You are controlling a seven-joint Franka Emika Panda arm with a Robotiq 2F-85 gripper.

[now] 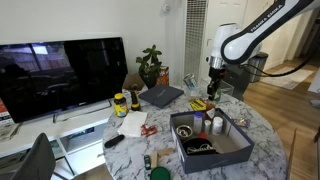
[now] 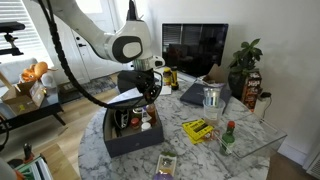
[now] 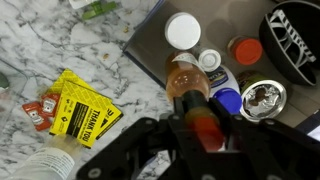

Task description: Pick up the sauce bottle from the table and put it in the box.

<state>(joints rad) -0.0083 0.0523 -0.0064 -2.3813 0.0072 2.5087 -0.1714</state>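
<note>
My gripper (image 3: 192, 128) is shut on the sauce bottle (image 3: 186, 92), a slim bottle with a reddish-brown body and amber neck, lying between the fingers. It hangs over the edge of the dark grey-blue box (image 3: 148, 52), above several small containers inside. In both exterior views the gripper (image 1: 213, 90) (image 2: 150, 92) is just above the box (image 1: 215, 156) (image 2: 135, 144). The bottle is hard to make out there.
In the box are a white-lidded bottle (image 3: 182, 30), a blue cap (image 3: 228, 100), a metal can (image 3: 262, 97) and a black round item (image 3: 295, 40). Yellow packets (image 3: 80, 112) lie on the marble table beside it. A laptop-like slab (image 1: 162, 96), a yellow-lidded jar (image 1: 120, 103) and a glass jar (image 2: 212, 98) stand nearby.
</note>
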